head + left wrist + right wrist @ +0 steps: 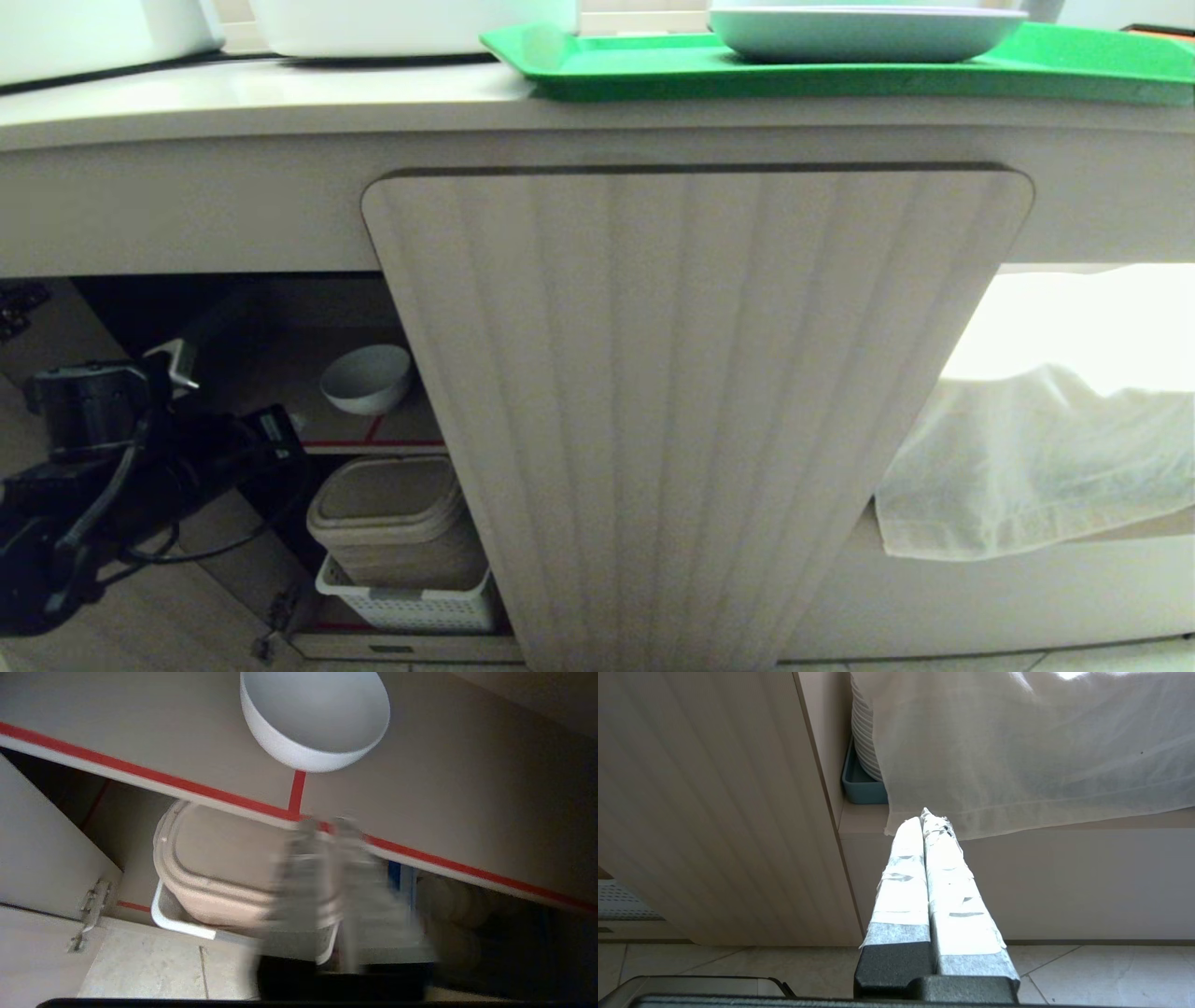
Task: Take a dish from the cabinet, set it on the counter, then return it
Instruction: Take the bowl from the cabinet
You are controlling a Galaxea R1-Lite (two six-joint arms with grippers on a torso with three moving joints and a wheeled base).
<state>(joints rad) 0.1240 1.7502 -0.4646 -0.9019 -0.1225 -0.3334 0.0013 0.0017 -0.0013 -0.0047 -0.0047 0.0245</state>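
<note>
Dish [366, 378], the small white bowl, sits upright on the cabinet's [695, 392] inner shelf just behind the red tape edge, held by nothing. At its eight o'clock in the head view, the left gripper [327, 830] is near the shelf's front edge, apart from the bowl; whether its blurred fingers are parted I cannot tell. Right gripper [927, 819] is clenched on nothing before a hanging white cloth [1031, 746]. Above, a green tray [653, 70] lies on the counter [280, 98]

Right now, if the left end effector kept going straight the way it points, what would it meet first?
Probably the front edge of the red-taped shelf, with the white bowl just beyond on top of it. Depth is unclear, so it might clear the edge and reach the bowl.
</note>
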